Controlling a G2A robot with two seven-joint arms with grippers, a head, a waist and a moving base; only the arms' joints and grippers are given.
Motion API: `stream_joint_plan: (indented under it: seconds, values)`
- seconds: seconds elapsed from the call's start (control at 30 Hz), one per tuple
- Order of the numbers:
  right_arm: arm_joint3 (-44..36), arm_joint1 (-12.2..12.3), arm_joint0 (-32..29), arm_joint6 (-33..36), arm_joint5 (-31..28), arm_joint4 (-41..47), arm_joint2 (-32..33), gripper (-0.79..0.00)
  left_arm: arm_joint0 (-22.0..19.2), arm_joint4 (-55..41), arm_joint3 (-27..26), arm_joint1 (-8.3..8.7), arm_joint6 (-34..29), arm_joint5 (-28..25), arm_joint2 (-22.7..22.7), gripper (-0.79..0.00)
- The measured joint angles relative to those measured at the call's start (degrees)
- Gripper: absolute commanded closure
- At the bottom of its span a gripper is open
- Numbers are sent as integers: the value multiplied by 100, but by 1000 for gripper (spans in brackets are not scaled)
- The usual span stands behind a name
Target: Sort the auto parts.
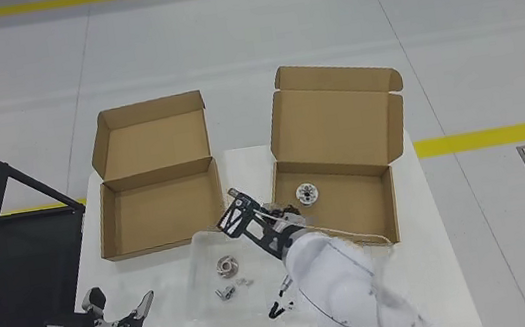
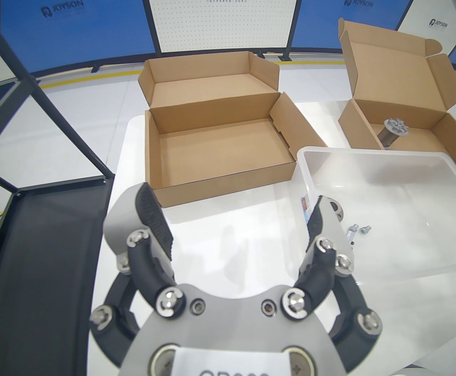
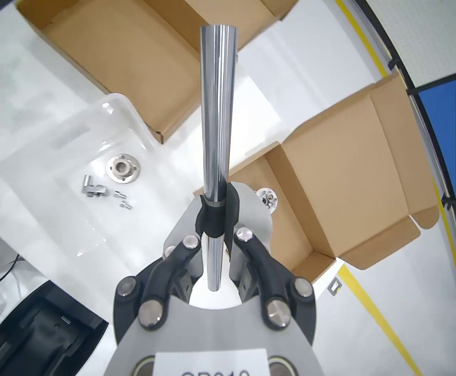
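My right gripper point(image 3: 215, 213) is shut on a long polished steel rod point(image 3: 215, 106), held over the table between the two cardboard boxes; from above the gripper point(image 1: 242, 214) sits at the table's middle. A round flange point(image 3: 123, 168), a small bracket point(image 3: 91, 187) and two screws point(image 3: 121, 194) lie in a clear plastic tray point(image 3: 117, 103). The flange point(image 1: 225, 266) and bracket point(image 1: 226, 292) also show from above. Another flanged part point(image 1: 305, 194) stands in the right box point(image 1: 339, 132). My left gripper point(image 2: 231, 194) hangs open near the table's front left corner, with nothing between its fingers.
The left cardboard box point(image 1: 159, 213) lies open with nothing in it, its lid folded back. A black metal rack point(image 1: 4, 260) stands off the table's left edge. A black moulded case point(image 3: 46, 334) lies beside the tray.
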Motion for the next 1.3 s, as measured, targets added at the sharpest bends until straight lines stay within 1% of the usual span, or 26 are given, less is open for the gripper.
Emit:
stream_joint_plan:
  seconds: [0.07,0.13,0.23,0.37,0.47,0.67,0.87,1.17,1.2,1.23,1.27,1.3]
  values:
    - [271,-6,178,37,38,-46,175,0,0,0,0,0,0,0,0,-785]
    - [623,5,350,52,-91,-8,423,0,0,0,0,0,0,0,0,-785]
    - [1143,35,546,18,-440,202,768,0,0,0,0,0,0,0,0,-785]
    - [1899,69,814,189,-991,715,1170,0,0,0,0,0,0,0,0,-785]
    - [2488,99,1000,309,-1149,876,1399,0,0,0,0,0,0,0,0,-785]
    - [3493,143,1248,177,-916,770,1645,0,0,0,0,0,0,0,0,-785]
    - [4329,161,1468,-220,-604,674,1745,0,0,0,0,0,0,0,0,-785]
    - [5720,57,1967,-855,-384,778,1516,0,0,0,0,0,0,0,0,-785]
    - [5895,37,2038,-929,-359,803,1480,-37,0,0,0,0,0,0,0,-785]
    - [6018,24,2093,-976,-338,817,1457,-139,0,0,0,0,0,0,0,-785]
    - [6131,12,2146,-1020,-323,833,1437,-215,0,0,0,0,0,0,0,-785]
    - [6268,-4,2211,-1074,-306,856,1413,-259,0,0,0,0,0,0,0,-785]
